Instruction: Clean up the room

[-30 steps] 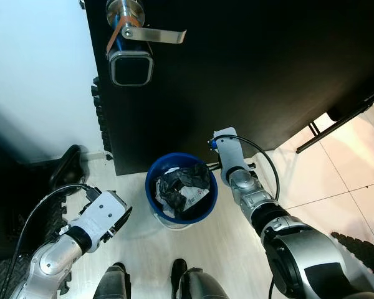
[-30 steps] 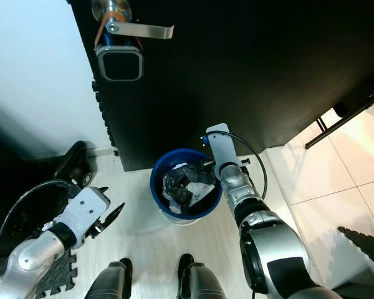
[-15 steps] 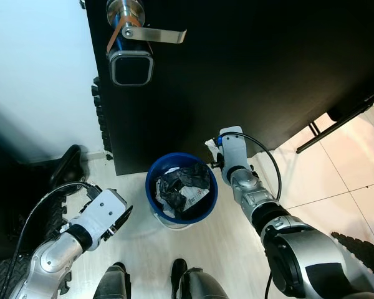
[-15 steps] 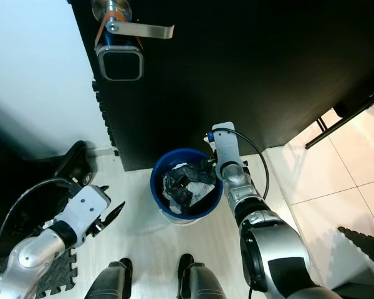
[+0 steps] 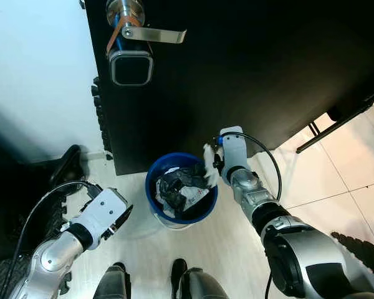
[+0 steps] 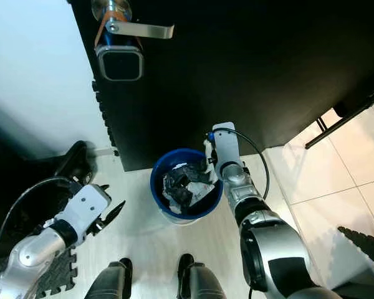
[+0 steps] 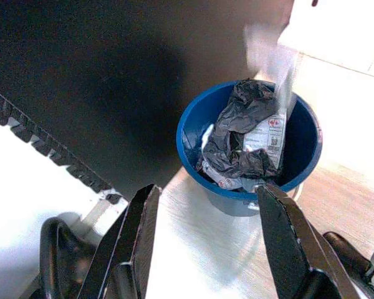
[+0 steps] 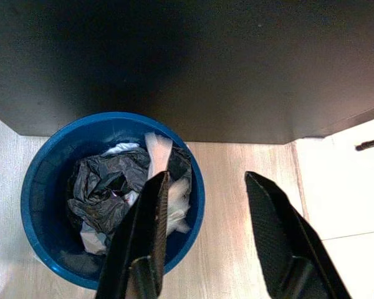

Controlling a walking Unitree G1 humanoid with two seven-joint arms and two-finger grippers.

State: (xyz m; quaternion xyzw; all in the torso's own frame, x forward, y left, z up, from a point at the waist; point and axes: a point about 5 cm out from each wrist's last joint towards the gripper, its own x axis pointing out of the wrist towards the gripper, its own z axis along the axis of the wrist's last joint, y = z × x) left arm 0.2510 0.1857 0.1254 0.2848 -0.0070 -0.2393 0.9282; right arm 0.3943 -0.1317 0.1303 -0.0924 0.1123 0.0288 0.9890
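A blue bin (image 5: 181, 190) stood on the floor against a black door (image 5: 249, 68), holding crumpled black and white trash (image 8: 121, 187). The right gripper (image 8: 202, 240) hovered above the bin's rim, fingers apart; a white scrap (image 5: 208, 163) was at the rim. The left gripper (image 7: 206, 240), fingers spread and empty, hung beside the bin.
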